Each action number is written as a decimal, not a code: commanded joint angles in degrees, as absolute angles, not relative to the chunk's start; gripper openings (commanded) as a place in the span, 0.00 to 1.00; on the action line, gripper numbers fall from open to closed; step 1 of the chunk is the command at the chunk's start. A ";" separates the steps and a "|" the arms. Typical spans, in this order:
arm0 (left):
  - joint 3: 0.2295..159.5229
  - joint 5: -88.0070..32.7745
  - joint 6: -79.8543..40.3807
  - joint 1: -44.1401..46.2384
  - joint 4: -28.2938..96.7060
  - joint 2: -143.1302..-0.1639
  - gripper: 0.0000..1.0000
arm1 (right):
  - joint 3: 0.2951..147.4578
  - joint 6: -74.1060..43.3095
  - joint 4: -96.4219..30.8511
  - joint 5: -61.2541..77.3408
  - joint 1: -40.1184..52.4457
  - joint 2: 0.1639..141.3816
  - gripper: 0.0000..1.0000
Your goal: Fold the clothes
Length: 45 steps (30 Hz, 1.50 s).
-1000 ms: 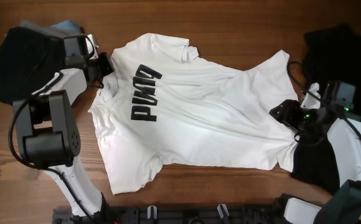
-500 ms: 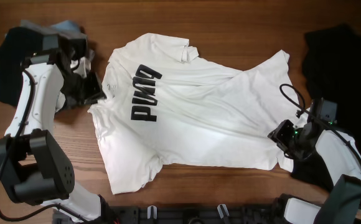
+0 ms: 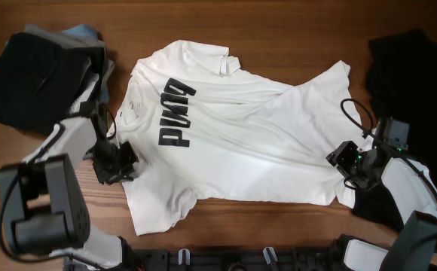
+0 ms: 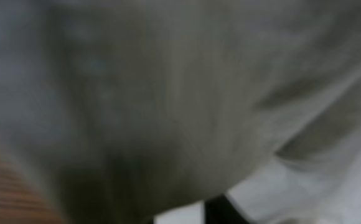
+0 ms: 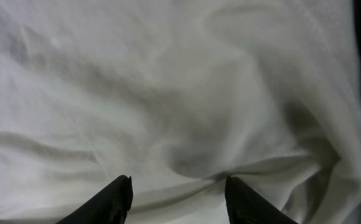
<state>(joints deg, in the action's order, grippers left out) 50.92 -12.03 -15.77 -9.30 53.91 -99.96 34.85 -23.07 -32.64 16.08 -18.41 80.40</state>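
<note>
From above, the white T-shirt (image 3: 264,143) lies spread and rumpled on the wooden table (image 3: 279,22). Its black PUMA lettering (image 3: 175,113) is turned sideways, and soft creases run across the chest. The left gripper (image 3: 119,162) sits right at the shirt's edge below the lettering, and the right gripper (image 3: 344,160) is at the opposite hem, with a black garment (image 3: 411,68) heaped just behind it. A dark bundle (image 3: 22,75) lies right beside the left arm.

Only the right wrist camera shows how that gripper stands. Its two dark fingertips (image 5: 117,198) are spread wide, and a raised fold of matte white cotton runs across the gap between them without being pinched. Ahead of the fingers the cloth swells in smooth ridges and hollows, and a black strip edges the far right.

The left wrist view is a grey-white blur of fabric pressed close, with a hint of wood grain in the lower corner. I cannot tell how its fingers stand, and the overhead view doesn't show it either.
</note>
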 commanded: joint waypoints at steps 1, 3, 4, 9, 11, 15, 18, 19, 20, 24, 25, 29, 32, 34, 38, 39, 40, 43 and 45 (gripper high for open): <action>45.08 -6.17 -26.98 -9.28 45.58 -100.92 0.04 | 34.44 -22.46 -32.67 15.42 -18.22 80.42 0.53; 43.88 -2.26 -32.23 -9.43 45.71 -100.92 0.04 | 34.44 -22.46 -32.91 15.40 -18.22 80.42 0.53; 43.88 -0.21 -35.09 -10.02 46.28 -100.79 0.04 | 34.44 -22.44 -33.10 15.38 -18.22 80.42 0.53; 43.88 4.23 -39.66 -21.96 49.10 -100.71 0.04 | 34.44 -22.46 -33.15 12.80 -18.24 80.42 0.58; 43.88 3.90 -38.70 -28.91 49.28 -100.73 0.04 | 34.44 -23.64 -33.39 12.56 -18.24 80.42 0.58; 43.88 0.62 -32.10 -35.44 50.72 -100.71 0.34 | 34.41 -26.11 -35.90 11.35 -18.22 80.42 0.62; 44.95 -0.80 -28.16 -35.38 52.77 -100.71 0.40 | 34.41 -22.87 -37.41 16.05 -18.22 80.42 0.60; 45.87 -0.82 -27.14 -35.38 53.71 -100.71 0.40 | 34.41 -19.07 -37.60 19.99 -18.22 80.42 0.61; 46.96 -1.08 -26.24 -35.38 54.57 -100.53 0.40 | 34.41 -15.77 -38.24 23.22 -18.22 80.42 0.63; 52.47 -7.22 -22.20 -35.38 57.30 -97.41 0.42 | 32.69 -25.19 -40.53 15.92 -18.24 80.44 0.26; 54.43 -8.91 -21.21 -35.38 58.41 -95.44 0.44 | 32.01 -32.95 -41.10 9.93 -18.61 80.47 0.21; 58.65 -9.43 -19.64 -35.38 61.19 -88.12 0.49 | 32.03 -36.40 -41.15 8.91 -24.64 80.47 0.18; 58.74 -9.69 -19.33 -35.33 61.14 -83.20 0.51 | 34.02 -33.26 -42.48 10.72 -30.85 80.36 0.26; 58.74 -11.97 -14.41 -33.82 60.90 -81.38 0.51 | 38.87 -23.86 -44.95 14.96 -31.53 80.34 0.34; 58.72 -11.75 -13.58 -29.45 58.96 -81.45 0.60 | 48.80 -16.03 -52.82 20.14 -31.40 80.34 0.53; 58.72 -11.73 -12.71 -28.53 59.00 -81.45 0.61 | 49.67 -14.41 -53.25 22.06 -31.40 80.34 0.54; 58.48 -10.98 -12.16 -27.35 59.16 -81.54 0.62 | 49.82 -10.48 -52.45 26.50 -31.40 80.27 0.56; 58.04 -10.48 -11.94 -24.88 57.67 -81.56 0.63 | 49.82 -3.60 -50.15 34.28 -31.22 80.27 0.57; 58.02 -8.05 -12.40 -22.37 55.24 -81.67 0.64 | 49.82 -2.94 -49.87 34.79 -30.15 80.29 0.57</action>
<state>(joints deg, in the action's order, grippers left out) 57.93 -10.39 -13.52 -24.77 57.17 -82.06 48.71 -7.33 -50.11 30.04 -31.27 80.36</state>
